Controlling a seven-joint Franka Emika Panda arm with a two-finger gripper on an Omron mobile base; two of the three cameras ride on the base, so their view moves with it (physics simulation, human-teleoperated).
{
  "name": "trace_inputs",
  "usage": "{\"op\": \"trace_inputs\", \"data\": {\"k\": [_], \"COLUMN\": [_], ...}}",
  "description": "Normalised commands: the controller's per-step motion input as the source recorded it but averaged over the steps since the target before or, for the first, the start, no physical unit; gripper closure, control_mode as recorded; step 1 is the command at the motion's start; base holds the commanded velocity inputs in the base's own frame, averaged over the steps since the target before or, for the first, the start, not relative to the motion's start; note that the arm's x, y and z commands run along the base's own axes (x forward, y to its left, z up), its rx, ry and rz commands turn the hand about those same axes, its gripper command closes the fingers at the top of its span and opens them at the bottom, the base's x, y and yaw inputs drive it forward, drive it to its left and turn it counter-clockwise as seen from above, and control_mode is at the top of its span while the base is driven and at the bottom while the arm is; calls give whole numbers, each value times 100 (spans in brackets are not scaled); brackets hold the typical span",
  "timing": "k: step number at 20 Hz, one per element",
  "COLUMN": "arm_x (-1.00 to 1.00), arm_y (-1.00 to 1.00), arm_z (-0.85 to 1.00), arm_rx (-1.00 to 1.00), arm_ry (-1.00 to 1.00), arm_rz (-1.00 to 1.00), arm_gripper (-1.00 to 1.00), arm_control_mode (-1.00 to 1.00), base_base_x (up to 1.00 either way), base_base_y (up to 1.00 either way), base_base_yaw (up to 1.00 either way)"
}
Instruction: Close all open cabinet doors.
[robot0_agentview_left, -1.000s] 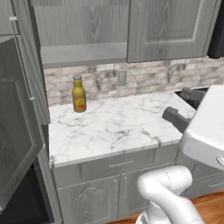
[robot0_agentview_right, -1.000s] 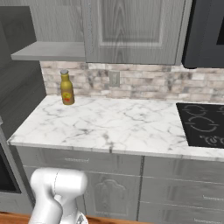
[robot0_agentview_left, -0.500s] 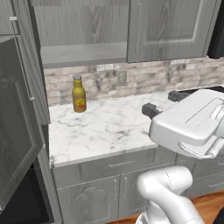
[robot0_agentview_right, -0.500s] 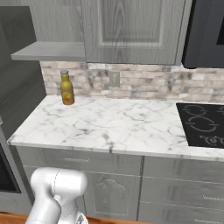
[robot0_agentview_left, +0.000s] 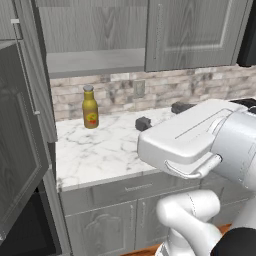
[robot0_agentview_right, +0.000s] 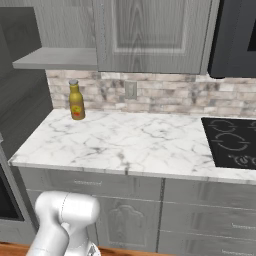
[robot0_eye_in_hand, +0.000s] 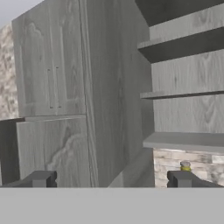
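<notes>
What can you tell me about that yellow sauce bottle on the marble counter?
The yellow sauce bottle is small and glossy, with a narrow neck, a grey screw cap and a red-and-yellow label on its belly. It stands upright, cap on, at the back left of the white marble counter, close to the stone-tile backsplash and below the open grey shelf. Nothing but the counter touches it. The hand view shows its cap.

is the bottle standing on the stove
No, the bottle stands on the marble counter by the wall, far from the stove.
</notes>
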Motion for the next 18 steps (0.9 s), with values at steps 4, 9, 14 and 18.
{"op": "trace_inputs", "data": {"k": [4, 9, 14, 18], "arm_x": [0, 7, 11, 20], "arm_y": [12, 14, 16, 18], "arm_z": [-3, -11, -13, -3], "arm_rx": [0, -1, -1, -1], "arm_ry": [-4, -12, -10, -6], "arm_rz": [0, 0, 0, 0], "arm_gripper": [-100, -100, -100, -100], "arm_control_mode": [-100, -100, -100, -100], "base_base_x": [0, 0, 0, 0], "base_base_y": [0, 0, 0, 0], "base_base_yaw": [0, 0, 0, 0]}}
